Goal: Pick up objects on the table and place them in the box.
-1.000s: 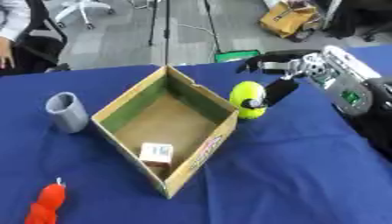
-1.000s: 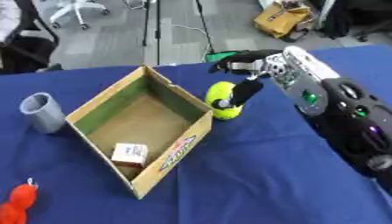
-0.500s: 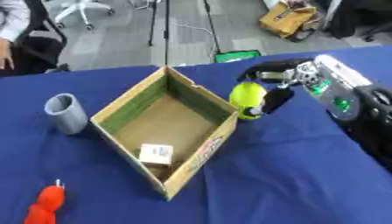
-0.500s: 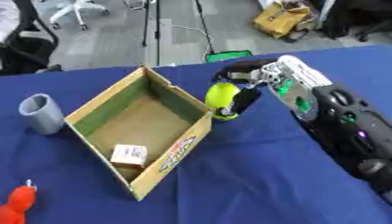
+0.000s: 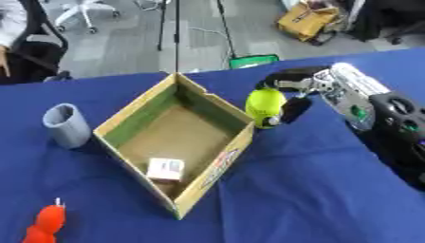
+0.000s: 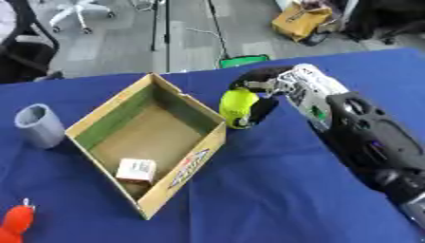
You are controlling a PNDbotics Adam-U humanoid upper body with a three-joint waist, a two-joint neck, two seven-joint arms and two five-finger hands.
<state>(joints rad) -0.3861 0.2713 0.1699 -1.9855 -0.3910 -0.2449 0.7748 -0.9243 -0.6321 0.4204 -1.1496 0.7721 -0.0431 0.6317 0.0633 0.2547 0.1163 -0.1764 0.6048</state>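
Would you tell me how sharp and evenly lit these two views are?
Left eye view: soft throughout, the right hand around the yellow object smeared; lighting even, faint shadow inside the box. Right eye view: equally soft, the small carton's print unreadable, no glare on the blue cloth.

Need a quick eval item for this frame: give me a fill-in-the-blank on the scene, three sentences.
1. The right hand is curled around a ____ object.
2. The small white carton lies inside the ____.
3. The grey cup stands on the ____ side of the cardboard box.

Missing words: yellow-green; box; left
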